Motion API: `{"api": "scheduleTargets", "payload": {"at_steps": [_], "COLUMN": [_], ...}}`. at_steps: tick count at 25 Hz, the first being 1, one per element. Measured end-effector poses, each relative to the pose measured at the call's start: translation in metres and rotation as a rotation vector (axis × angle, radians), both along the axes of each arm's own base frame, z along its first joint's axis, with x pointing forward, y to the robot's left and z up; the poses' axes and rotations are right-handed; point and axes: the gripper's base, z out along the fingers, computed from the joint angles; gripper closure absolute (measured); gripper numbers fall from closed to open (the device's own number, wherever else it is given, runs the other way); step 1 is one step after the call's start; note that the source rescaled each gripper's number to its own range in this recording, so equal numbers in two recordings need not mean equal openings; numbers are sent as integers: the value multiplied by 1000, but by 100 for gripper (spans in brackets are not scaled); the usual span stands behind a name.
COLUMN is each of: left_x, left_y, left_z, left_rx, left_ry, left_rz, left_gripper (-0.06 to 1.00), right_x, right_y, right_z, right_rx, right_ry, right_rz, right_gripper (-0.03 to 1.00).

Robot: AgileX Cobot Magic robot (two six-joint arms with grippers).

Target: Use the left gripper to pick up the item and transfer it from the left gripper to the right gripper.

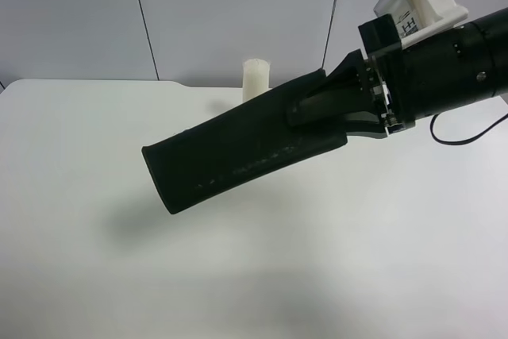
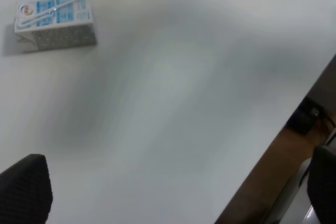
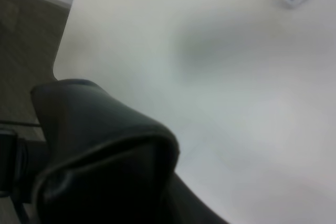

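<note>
The right hand (image 1: 321, 109) has the pouch (image 1: 238, 152)! Its 2 fingers are clamped on 1 end, and the long dark body juts out in mid-air above the middle of the white worktop (image 1: 79, 275). The free, squared-off end dips lower than the gripped end, and a soft shadow (image 1: 135, 224) lies on the worktop beneath it. From the right wrist, the pouch fills the near foreground as a folded dark bulk with the worktop well below it.

Over to the left hand (image 2: 173, 190): it is spread wide with bare worktop between. A textured black fingertip (image 2: 23, 190) shows at one side. The blurred dark shape opposite is probably its second finger.

A white candle (image 1: 255, 77) stands upright at the far edge of the worktop, partly behind the pouch. The blue-and-white carton (image 2: 52, 22) lies flat near the candle's base.
</note>
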Motion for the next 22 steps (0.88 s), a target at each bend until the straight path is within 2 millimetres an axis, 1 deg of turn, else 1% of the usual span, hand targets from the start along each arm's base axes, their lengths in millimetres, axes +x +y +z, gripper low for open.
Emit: {"api": "scheduleTargets", "payload": {"at_steps": [9, 14, 19, 20, 22], "left_x": [0, -1, -3, -3, -4], "left_y": [0, -1, -1, -1, -2], "left_z": [1, 1, 1, 1, 1], "left_rx": [-4, -4, -4, -4, -3], "left_ry": [-9, -8, -10, -10, -10], "left_rz": [-4, 82, 297, 397, 477], "left_gripper": [-4, -4, -4, -4, -4], "right_x": [0, -2, -1, -1, 0], "right_y": [-1, -3, -7, -8, -10], "right_z": [-2, -6, -11, -13, -13], "right_rx": [-21, -81, -152, -170, -219], "right_ry": [-4, -16, -10, -6, -10], "right_rz": [8, 32, 23, 19, 24], "right_gripper": [96, 96, 96, 96, 96]}}
